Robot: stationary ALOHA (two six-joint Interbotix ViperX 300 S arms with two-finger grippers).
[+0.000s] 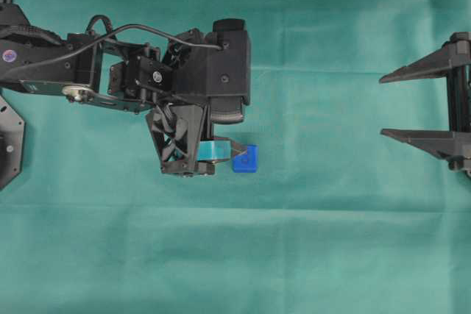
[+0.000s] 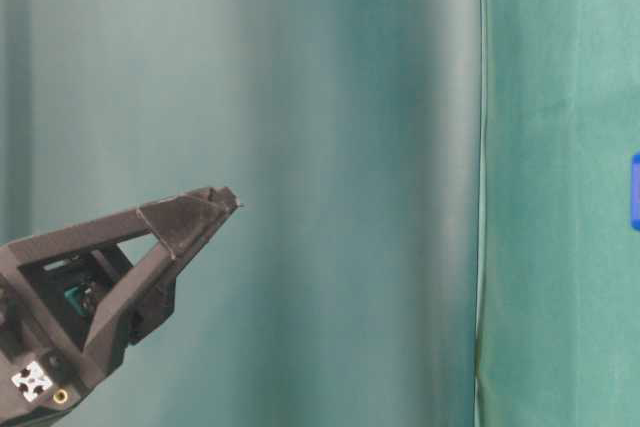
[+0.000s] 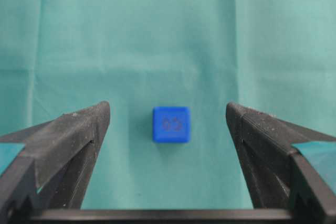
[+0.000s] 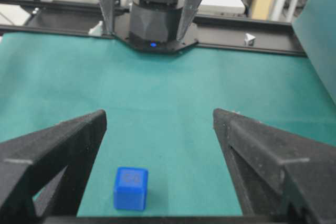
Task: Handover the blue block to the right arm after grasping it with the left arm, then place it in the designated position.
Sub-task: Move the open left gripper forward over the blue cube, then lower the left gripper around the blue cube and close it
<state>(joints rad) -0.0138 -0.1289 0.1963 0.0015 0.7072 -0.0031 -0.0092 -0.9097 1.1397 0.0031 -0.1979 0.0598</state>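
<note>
- On the green cloth (image 1: 331, 240) we see the left arm (image 1: 147, 71) reaching in from the left, its gripper (image 3: 168, 124) spread wide, empty, above the block.
- At the right edge, the right gripper (image 1: 419, 104) gapes empty, well apart.
- The blue block (image 1: 245, 159) lies between the left fingers (image 3: 79, 129), untouched.

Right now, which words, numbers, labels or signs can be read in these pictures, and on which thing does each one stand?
No text can be read clearly.
Small bright blue plastic cube: a faint darker mark on its top face, maybe two digits, too blurred to read.
Black left robot arm: a small round sticker near its base, too small to read.
</note>
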